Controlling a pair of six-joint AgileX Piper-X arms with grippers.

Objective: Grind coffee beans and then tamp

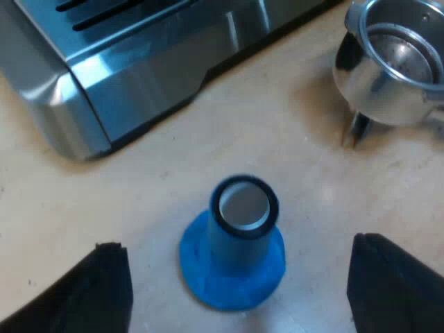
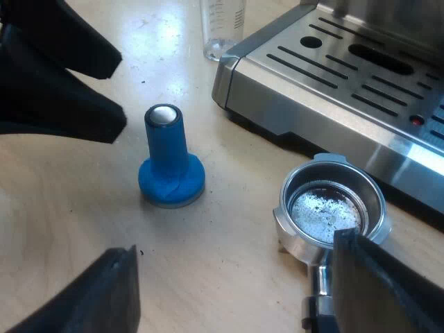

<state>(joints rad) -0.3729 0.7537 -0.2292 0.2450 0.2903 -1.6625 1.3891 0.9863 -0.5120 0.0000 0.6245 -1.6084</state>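
The machine (image 2: 347,83) is seen from its slotted drip tray down to its base on the table (image 1: 83,201). The holder (image 2: 333,208) is set on the table just beside the machine's front, its basket mouth turned up, a few grounds stuck inside, and its handle is run away from the machine beneath one finger of the right gripper (image 2: 234,248). That gripper's fingers are spread wide and nothing is gripped. The tamper (image 1: 239,239) is stood upright on its broad blue base, long axis vertical, silver end up, apart from machine and holder. The left gripper (image 1: 237,244) is held over it, fingers wide apart, without touching it. The glass (image 2: 222,28) is stood by the machine's corner; its printed marks cannot be read.
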